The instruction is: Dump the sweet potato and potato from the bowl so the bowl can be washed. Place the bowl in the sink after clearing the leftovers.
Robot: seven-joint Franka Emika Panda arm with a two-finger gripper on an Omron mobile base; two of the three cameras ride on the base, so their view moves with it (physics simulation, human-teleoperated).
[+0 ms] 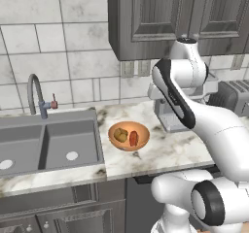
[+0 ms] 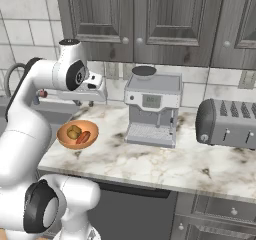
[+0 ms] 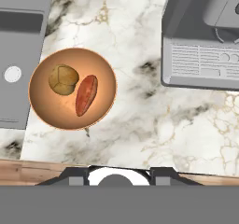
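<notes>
The orange-brown bowl [image 1: 142,130] [image 2: 65,141] [image 3: 60,112] stands upright on the marble counter, just right of the sink [image 1: 48,147] [image 3: 18,55]. Inside it the yellowish-brown potato [image 1: 120,135] [image 2: 74,132] [image 3: 63,80] and the reddish sweet potato [image 1: 133,139] [image 2: 83,137] [image 3: 86,94] lie side by side. My gripper [image 3: 119,174] [image 2: 80,103] hangs high above the counter, pointing down, right of the bowl and apart from it. Its fingertips stand apart with nothing between them.
A grey coffee machine [image 2: 152,111] [image 1: 168,115] [image 3: 200,36] stands against the wall, right of the bowl. Further right is a toaster [image 2: 227,123]. The curved faucet [image 1: 36,93] rises behind the sink. Dark wall cabinets hang overhead. Bare marble lies between bowl and coffee machine.
</notes>
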